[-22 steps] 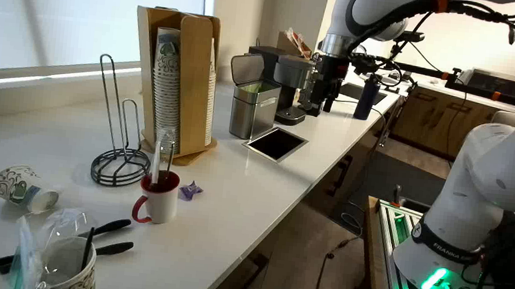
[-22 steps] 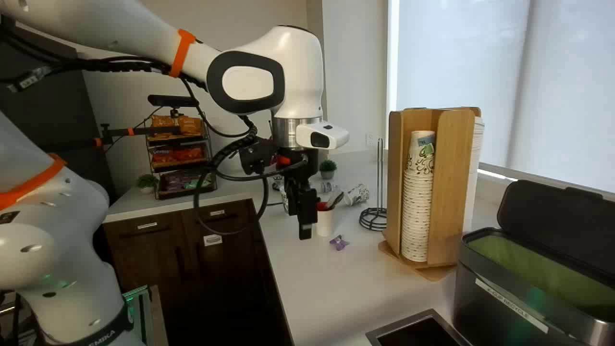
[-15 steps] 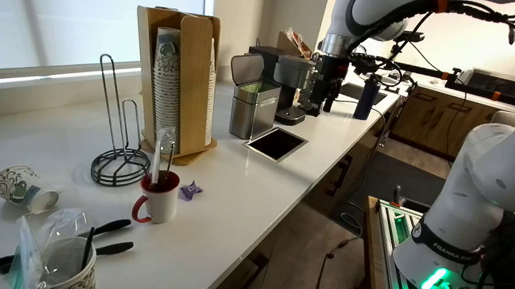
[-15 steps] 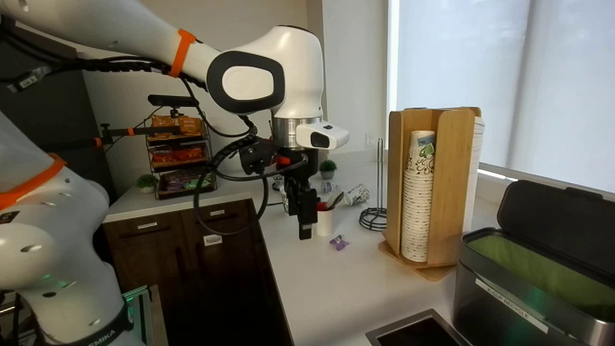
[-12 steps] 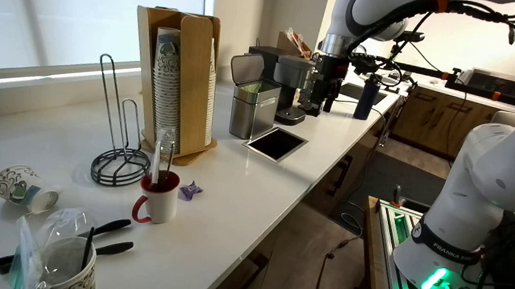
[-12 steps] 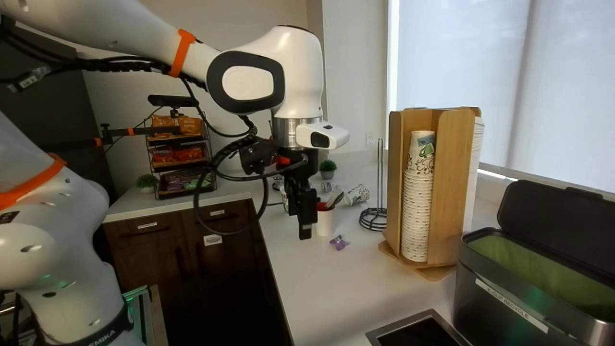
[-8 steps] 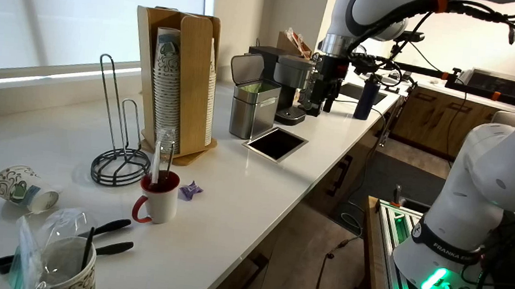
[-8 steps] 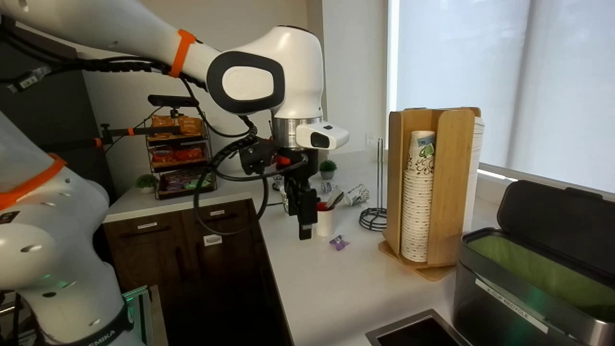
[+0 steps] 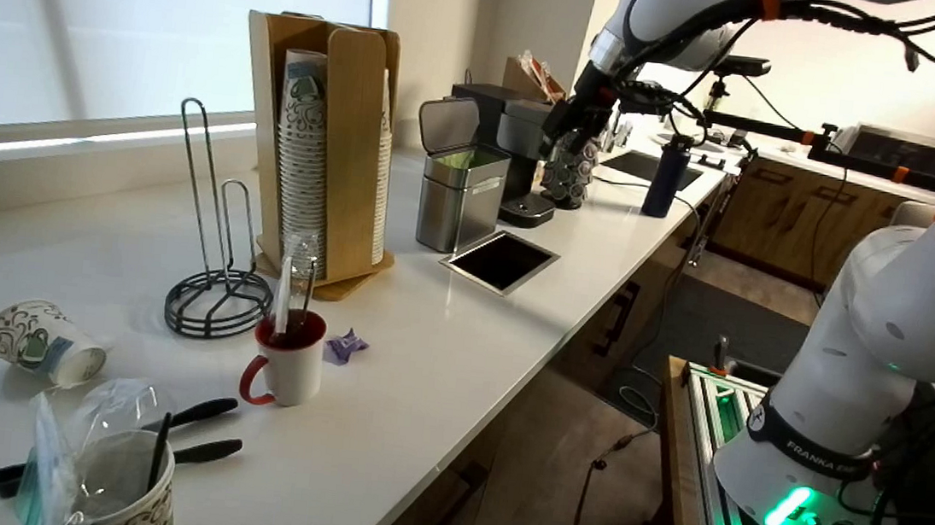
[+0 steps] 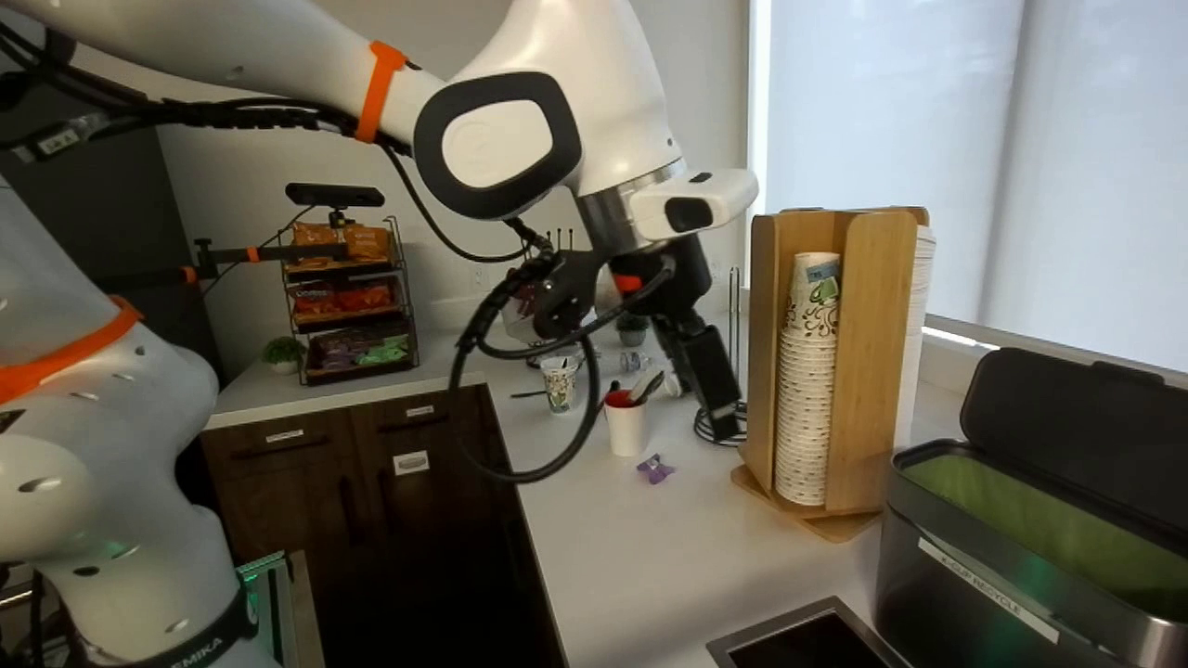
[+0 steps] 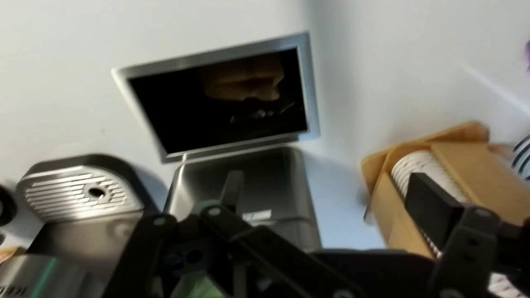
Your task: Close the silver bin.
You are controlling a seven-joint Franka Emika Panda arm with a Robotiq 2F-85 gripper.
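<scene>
Starting from the gripper (image 11: 329,194): tilted above the tabletop (image 9: 424,361), with 2 fingers (image 11: 432,211) spread wide and nothing held between. Aimed, in the wrist view, near the gap between the silver bin (image 9: 477,210) and a tall wooden box (image 10: 872,371). Toward the window (image 9: 156,27) from the gripper, apart from it in both exterior views: the bin, upright on the tabletop, with long axis roughly along the tabletop and label (image 10: 988,591) facing front. Raised along the back long edge, across the mouth from the gripper: a dark lid (image 10: 1091,441). Likely needed, then: a reach over or around to behind the lid, and a push forward and down; from the front, at risk of only shoving it farther back. Inside the bin, a green liner (image 10: 1030,521), with contents too hidden to tell. Just in front, a metal-framed opening (image 11: 310,103) with something brown (image 11: 246,80) inside. In the box, stacked paper cups (image 10: 809,408). Farther out, a red-handled mug (image 9: 295,373) holding slim utensils (image 9: 284,301), and a patterned paper cup (image 9: 147,515) holding a black stick (image 9: 160,447).
</scene>
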